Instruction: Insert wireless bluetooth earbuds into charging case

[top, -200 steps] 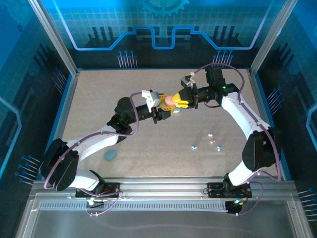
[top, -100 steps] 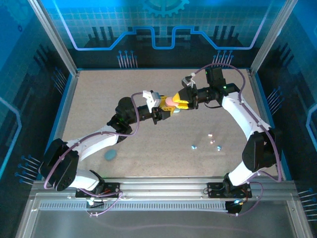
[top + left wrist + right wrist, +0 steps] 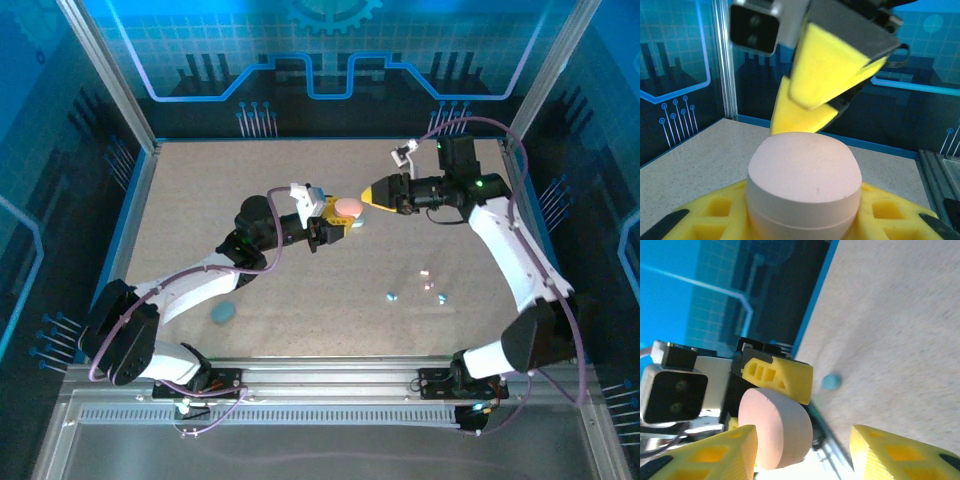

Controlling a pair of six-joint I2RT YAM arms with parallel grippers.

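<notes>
My left gripper (image 3: 338,216) is shut on a pink pebble-shaped charging case (image 3: 347,208), held closed above the middle of the table. In the left wrist view the case (image 3: 805,180) sits between my yellow fingers (image 3: 705,212). My right gripper (image 3: 378,192) hangs just right of the case, open and apart from it. In the right wrist view its jaws (image 3: 804,442) stand wide, with the case (image 3: 775,427) ahead by the left-hand finger (image 3: 715,455). Tiny earbuds lie on the table: a pale blue one (image 3: 392,296), a pinkish one (image 3: 441,297) and a whitish one (image 3: 424,272).
A blue pebble-shaped case (image 3: 222,313) lies on the table near the left arm, and a small blue thing (image 3: 831,382) shows on the table in the right wrist view. Blue walls and metal posts (image 3: 128,130) ring the table.
My right gripper has opened, let go of the pink case and drawn back to the right. My left gripper still holds the case in about the same place.
</notes>
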